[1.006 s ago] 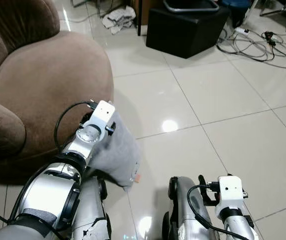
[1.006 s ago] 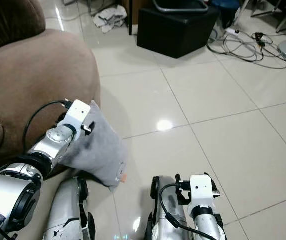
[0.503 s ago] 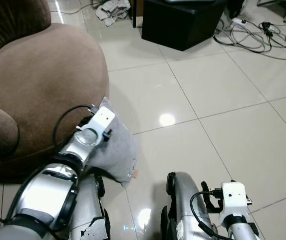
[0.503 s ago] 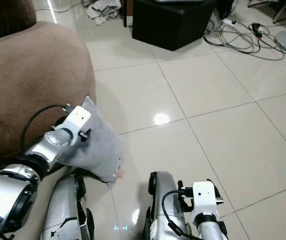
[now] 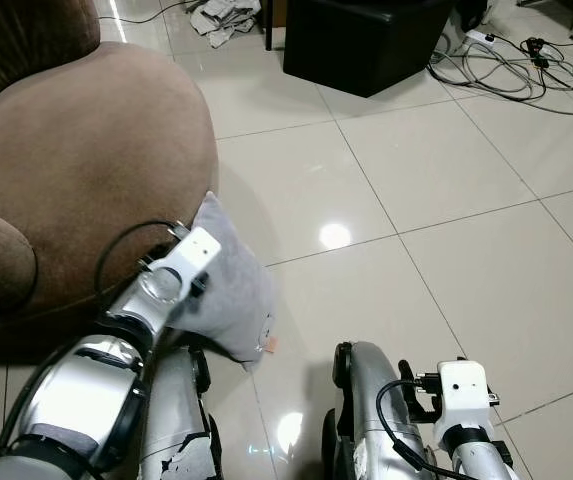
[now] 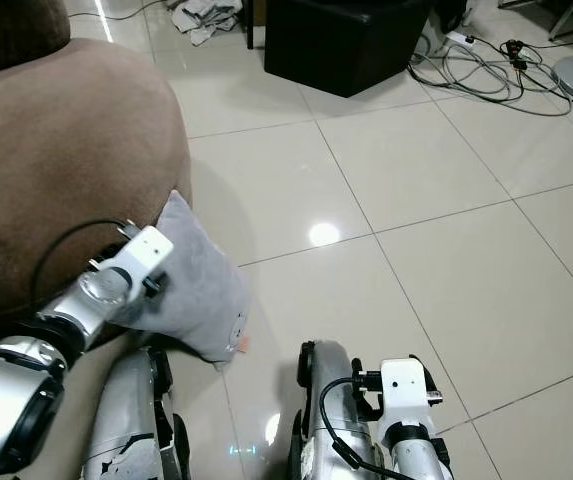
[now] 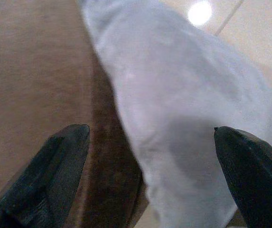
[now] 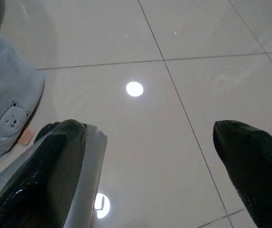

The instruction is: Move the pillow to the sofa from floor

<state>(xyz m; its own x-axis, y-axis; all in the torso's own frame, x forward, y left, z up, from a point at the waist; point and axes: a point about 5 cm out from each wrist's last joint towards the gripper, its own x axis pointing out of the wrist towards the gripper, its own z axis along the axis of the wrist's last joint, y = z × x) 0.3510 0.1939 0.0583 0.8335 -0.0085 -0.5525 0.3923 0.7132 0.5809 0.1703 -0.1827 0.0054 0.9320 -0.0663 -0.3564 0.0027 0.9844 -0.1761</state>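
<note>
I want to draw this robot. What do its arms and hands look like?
Both arms are shiny silver with rounded joints and black rings. The left arm and right arm each end in a white box at the wrist with a looping black cable. The left hand and right hand each have two long black fingers with blunt tips.

The left claw [image 7: 147, 180] stands wide open, one black finger [image 7: 50, 178] over the brown sofa [image 7: 31, 71], the other at the far side of the grey pillow [image 7: 183, 109]. The pillow leans against the sofa, with glossy floor [image 7: 259, 38] toward 1 o'clock.
</note>
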